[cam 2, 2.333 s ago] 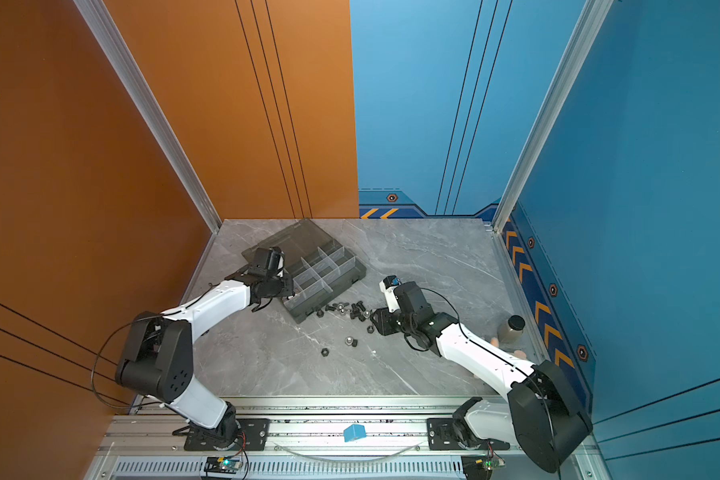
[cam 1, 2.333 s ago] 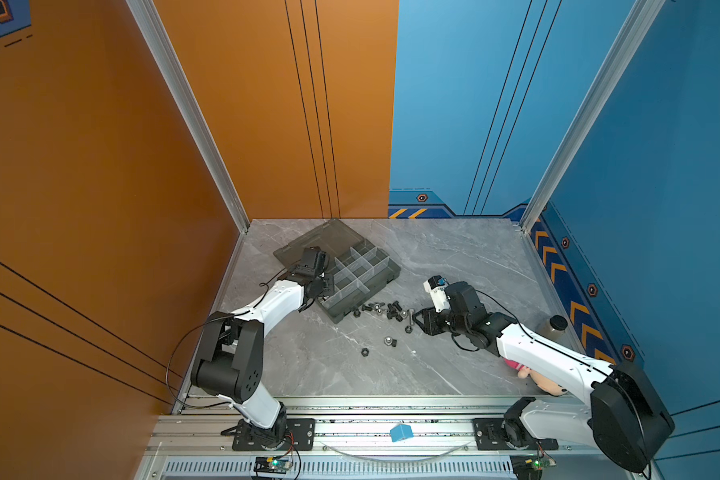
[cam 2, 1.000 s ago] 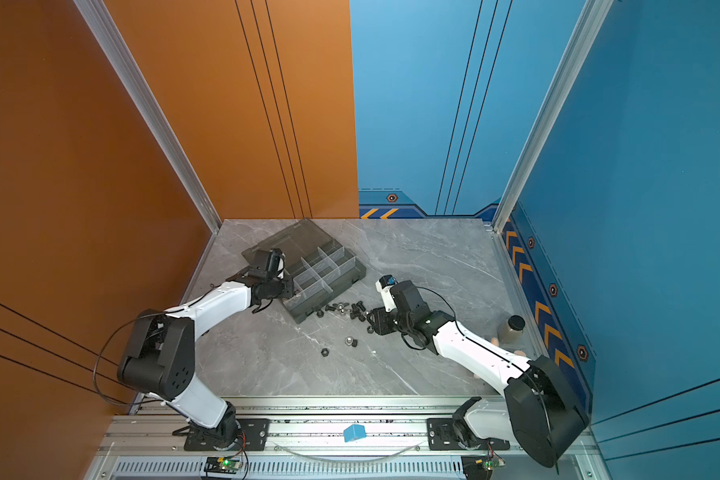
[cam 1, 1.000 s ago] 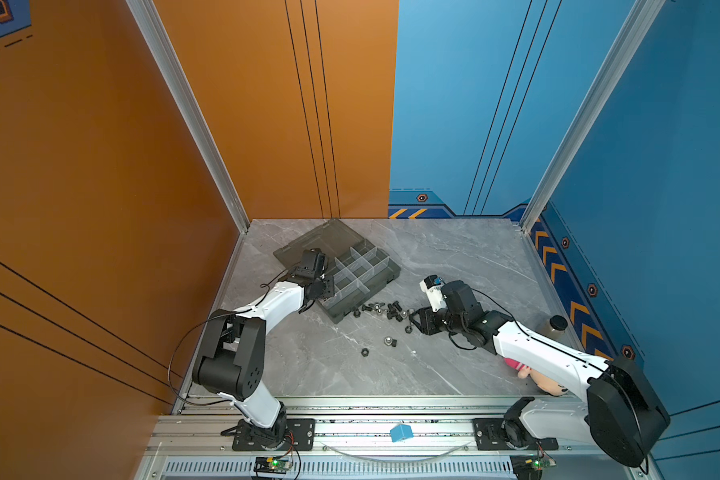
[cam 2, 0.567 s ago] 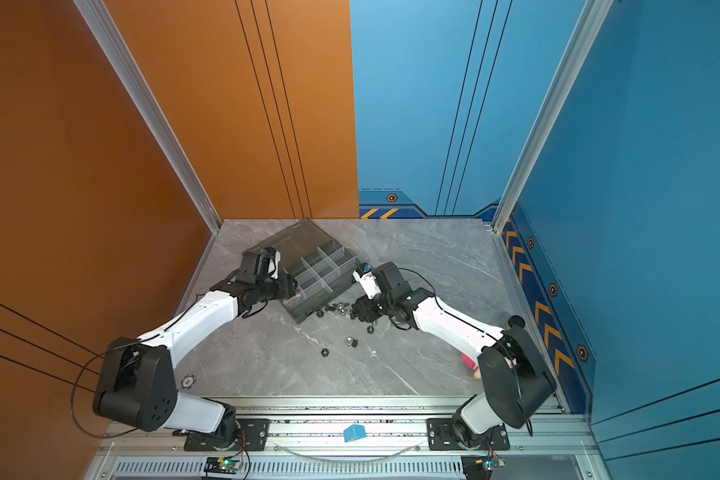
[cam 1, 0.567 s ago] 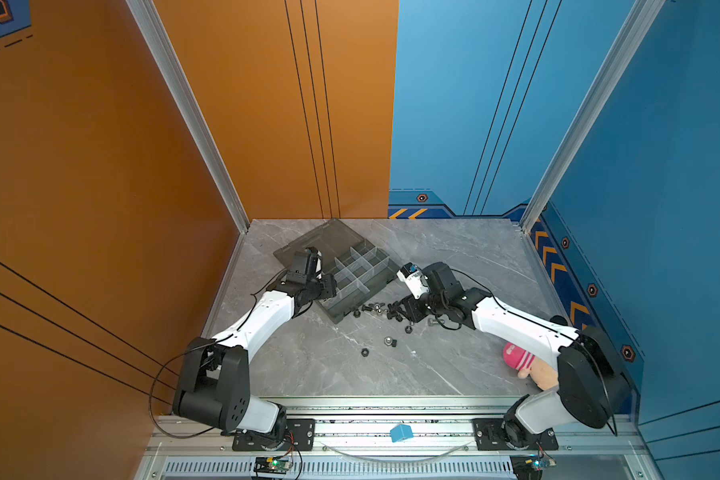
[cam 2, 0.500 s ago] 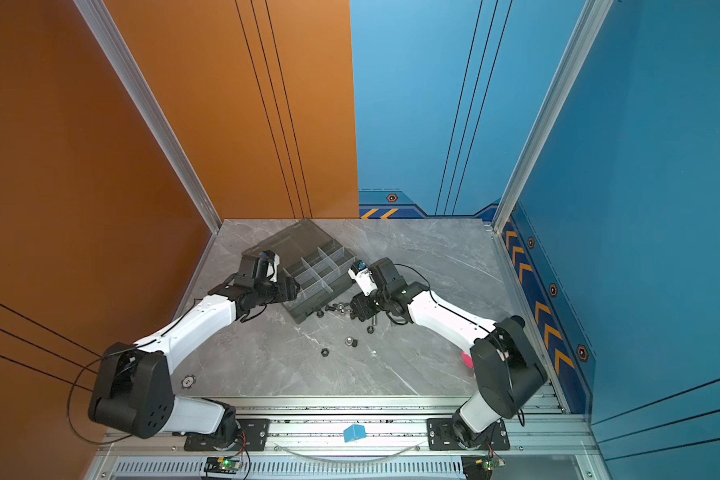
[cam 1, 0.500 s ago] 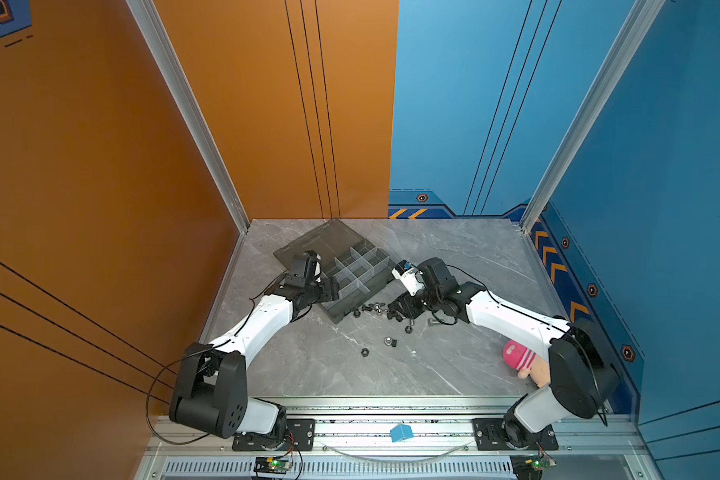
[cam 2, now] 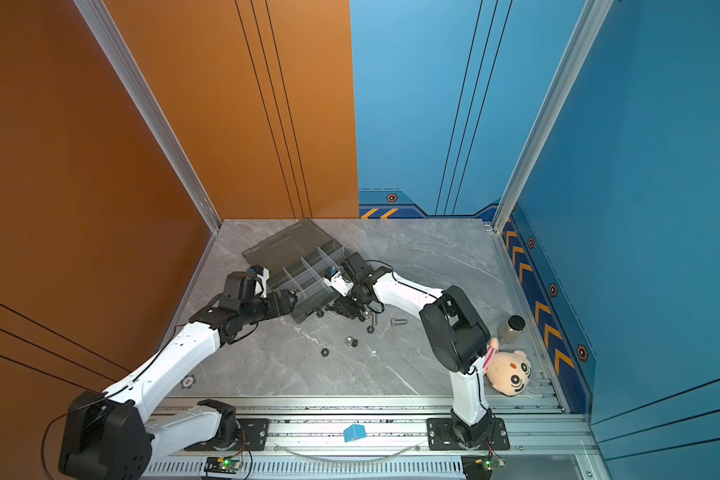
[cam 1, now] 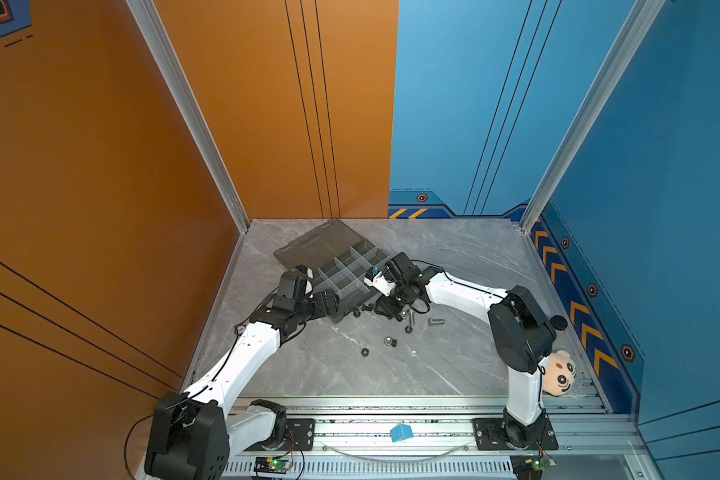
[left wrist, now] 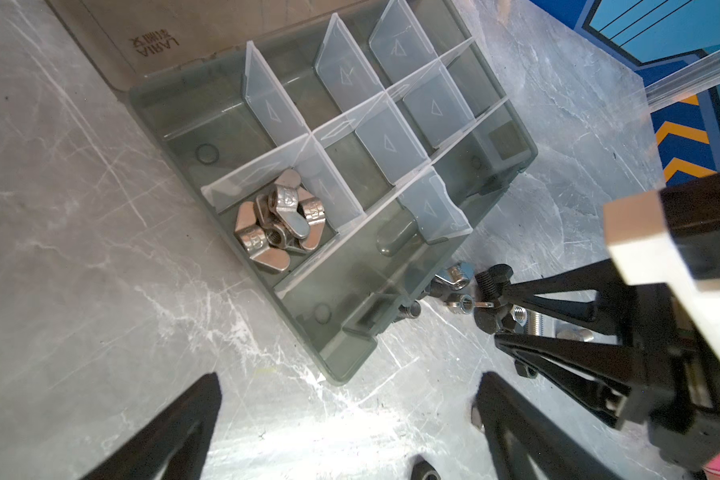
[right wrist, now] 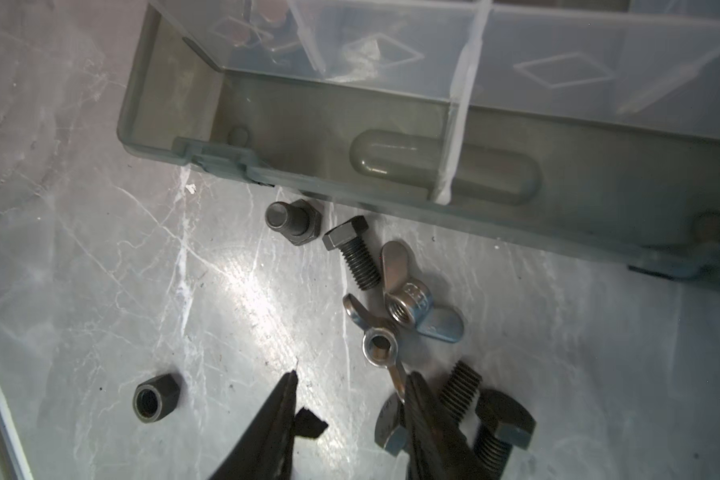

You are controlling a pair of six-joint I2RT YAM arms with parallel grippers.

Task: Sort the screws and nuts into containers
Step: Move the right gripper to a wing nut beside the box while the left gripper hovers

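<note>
Wing nut point(right wrist: 377, 344) just beside right end effector point(right wrist: 352, 380)

Organizer lid point(left wrist: 154, 41): embossed "LARIA" upside down, chars beside illegible. Wing nut point(left wrist: 275, 224) stamps unreadable.

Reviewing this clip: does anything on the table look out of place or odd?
A peach plush doll with a cartoon face lies at the front right edge of the grey marbled table, and a small black-capped bottle stands nearby. Neither looks related to sorting fasteners.
</note>
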